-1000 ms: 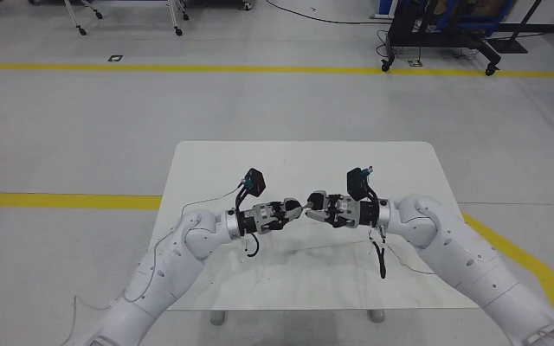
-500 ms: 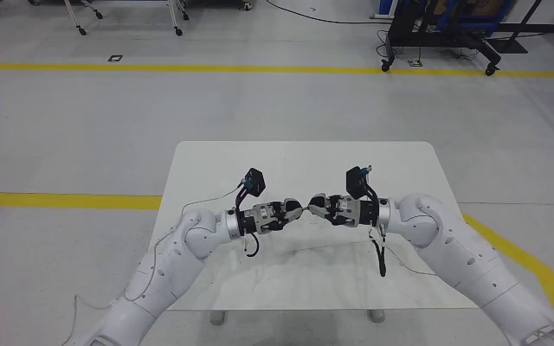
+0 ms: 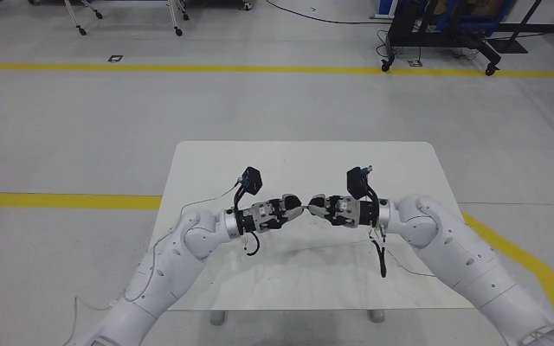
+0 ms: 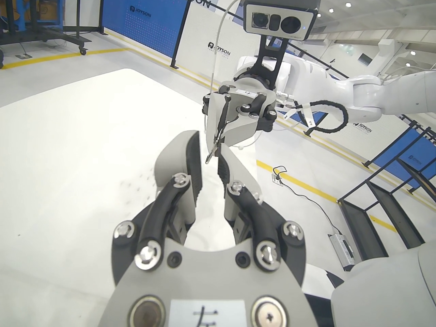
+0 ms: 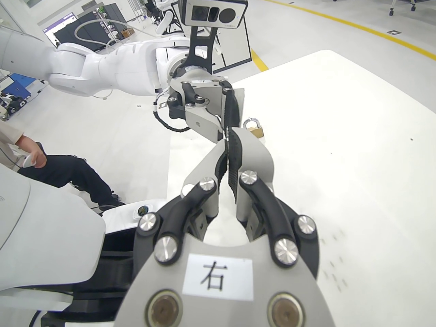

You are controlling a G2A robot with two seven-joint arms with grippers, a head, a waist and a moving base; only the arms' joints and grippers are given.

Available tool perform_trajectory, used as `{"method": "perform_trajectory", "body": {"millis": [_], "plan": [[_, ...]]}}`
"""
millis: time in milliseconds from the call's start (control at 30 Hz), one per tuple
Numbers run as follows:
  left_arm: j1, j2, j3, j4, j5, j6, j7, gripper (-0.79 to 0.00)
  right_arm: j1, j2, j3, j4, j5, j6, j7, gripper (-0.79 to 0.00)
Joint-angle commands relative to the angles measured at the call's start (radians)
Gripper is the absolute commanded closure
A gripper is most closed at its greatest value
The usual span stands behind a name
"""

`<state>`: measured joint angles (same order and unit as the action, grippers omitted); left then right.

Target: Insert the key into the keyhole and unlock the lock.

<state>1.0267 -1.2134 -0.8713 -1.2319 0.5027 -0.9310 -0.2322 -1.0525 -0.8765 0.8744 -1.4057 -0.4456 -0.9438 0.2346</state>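
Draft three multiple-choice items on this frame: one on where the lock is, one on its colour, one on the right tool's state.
1. Where is the lock?
A) lying on the table
B) on the floor
C) in a drawer

2. What colour is its body?
A) red
B) brass
C) black

3. The right tool is:
A) wide open
B) shut on the key
C) shut on the lock

Answers:
1 A, it rests on the white table.
2 B, a brass body under a silver shackle.
3 B, its fingers pinch the thin key, whose tip points into the gap of the open left tool.
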Motion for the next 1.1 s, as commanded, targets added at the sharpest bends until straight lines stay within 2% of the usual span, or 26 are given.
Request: {"method": "perform_trajectory", "body": {"millis": [0,133,267,367,500,600,700,767,833,1000,1067], "plan": [[0.005,0.002,-0.014,0.001,-0.001,0.002,0.016,-0.785,-0.003,-0.001,0.01,0.011,0.003,-0.015,-0.015,0.0],[0.049,0.013,-0.064,-0.056,-0.008,-0.026,0.075,-0.785,-0.014,0.0,0.04,0.032,0.011,-0.051,-0.053,0.0],[0.148,0.044,-0.171,-0.191,0.095,0.053,0.092,-0.785,-0.033,0.004,0.071,0.044,0.014,-0.069,-0.083,0.0],[0.288,0.075,-0.284,-0.354,0.224,0.164,0.077,-0.785,-0.042,0.006,0.092,0.064,0.027,-0.069,-0.114,0.0],[0.521,0.109,-0.42,-0.625,0.461,0.408,-0.027,-0.785,-0.04,0.003,0.113,0.108,0.061,-0.069,-0.177,0.0],[0.666,0.121,-0.463,-0.781,0.575,0.538,-0.124,-0.785,-0.036,-0.003,0.118,0.135,0.072,-0.069,-0.219,0.0],[0.742,0.125,-0.479,-0.851,0.619,0.618,-0.201,-0.785,-0.03,-0.01,0.117,0.157,0.067,-0.069,-0.257,0.0],[0.751,0.124,-0.476,-0.856,0.632,0.672,-0.242,-0.785,-0.03,-0.01,0.117,0.157,0.067,-0.069,-0.257,0.0],[0.731,0.12,-0.466,-0.826,0.642,0.731,-0.276,-0.785,-0.03,-0.01,0.117,0.157,0.067,-0.069,-0.257,0.0],[0.619,0.102,-0.39,-0.709,0.642,0.864,-0.339,-0.785,-0.03,-0.01,0.117,0.157,0.067,-0.069,-0.257,0.0],[0.571,0.092,-0.354,-0.664,0.608,0.889,-0.34,-0.785,-0.03,-0.01,0.117,0.157,0.067,-0.069,-0.257,0.0]]}}
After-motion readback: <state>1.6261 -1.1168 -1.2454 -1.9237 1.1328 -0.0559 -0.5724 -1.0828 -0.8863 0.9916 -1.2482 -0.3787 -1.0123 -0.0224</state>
